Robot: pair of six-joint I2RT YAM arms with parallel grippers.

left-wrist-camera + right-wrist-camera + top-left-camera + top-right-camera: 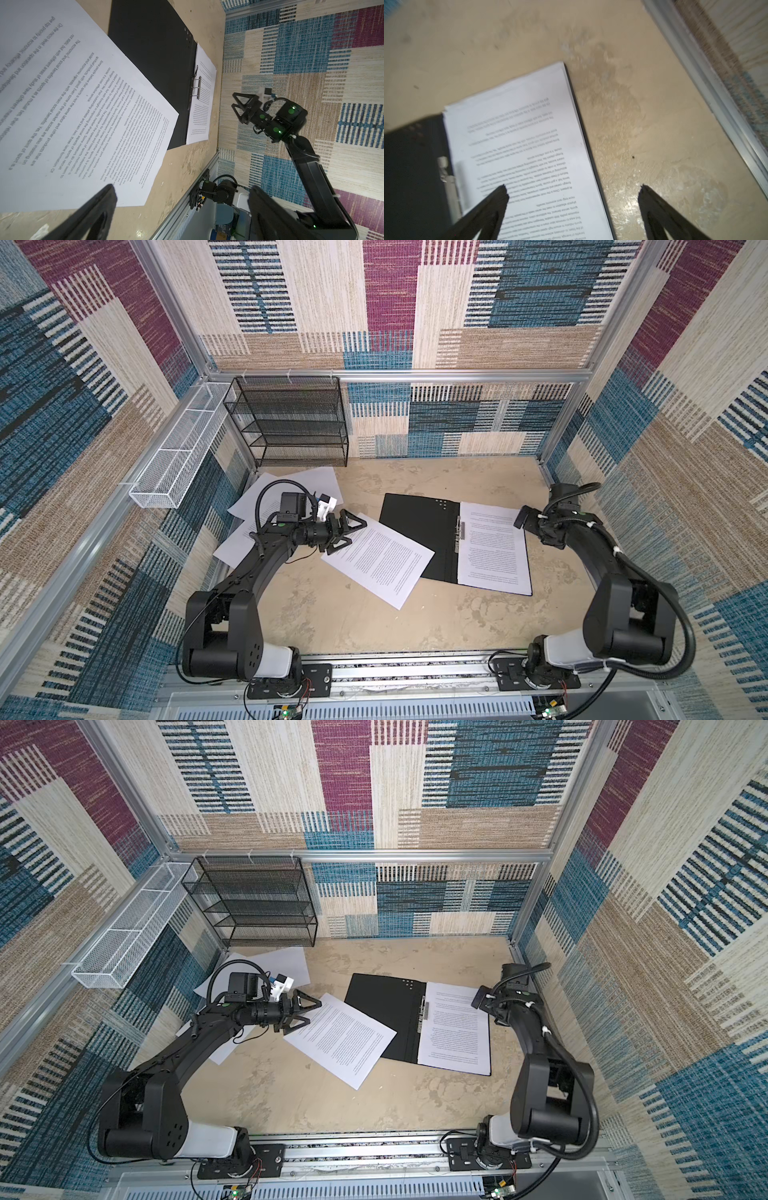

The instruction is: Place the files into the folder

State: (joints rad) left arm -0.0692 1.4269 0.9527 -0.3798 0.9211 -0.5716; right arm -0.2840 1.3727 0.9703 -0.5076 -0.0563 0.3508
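As sheet [380,560] is thin, limp, slippery on table [415,626], corner resting on folder [419,526] is judged best pinched; left tool [351,532], right tool [573,188] seen wide, nothing held.

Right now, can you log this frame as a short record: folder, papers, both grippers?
folder: open flat on the table, black inside up
filed papers: stack lying on its right half
loose papers: one printed sheet overlapping the folder's left flap; others beneath the left arm
left gripper: open, over that sheet's corner
right gripper: open, empty, over the folder's right edge
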